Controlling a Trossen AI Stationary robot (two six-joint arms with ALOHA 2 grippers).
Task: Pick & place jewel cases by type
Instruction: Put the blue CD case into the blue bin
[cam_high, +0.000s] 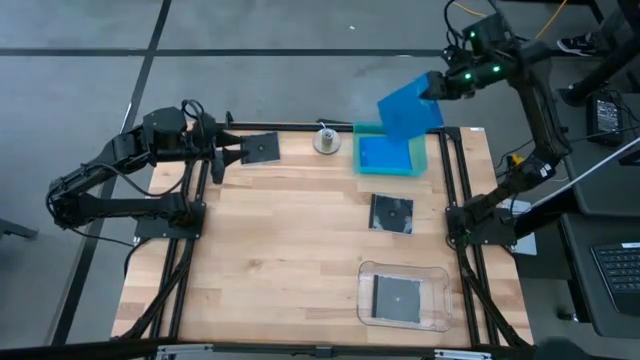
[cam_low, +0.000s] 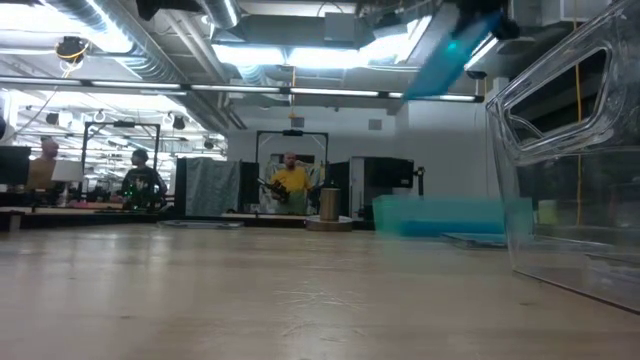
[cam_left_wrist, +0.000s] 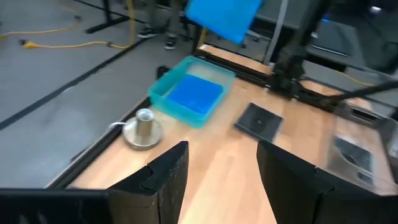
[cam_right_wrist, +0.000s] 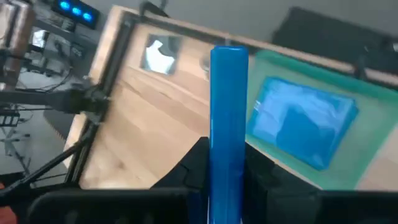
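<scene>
High view: right gripper (cam_high: 432, 88) clamps tilted blue case (cam_high: 410, 112) over teal tray (cam_high: 419, 166); metal cup (cam_high: 327, 139) just left; left gripper (cam_high: 222, 155) released.

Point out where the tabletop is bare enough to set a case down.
Bare wood spans the middle and near-left, between the left gripper and the loose dark case. Crowded: the right side, with teal tray, clear tray, and the right gripper holding a blue case above.

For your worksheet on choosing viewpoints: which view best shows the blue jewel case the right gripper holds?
High view: the blue jewel case shows its whole face. Right wrist view gives only its edge; left wrist view crops it; low view blurs it.
</scene>
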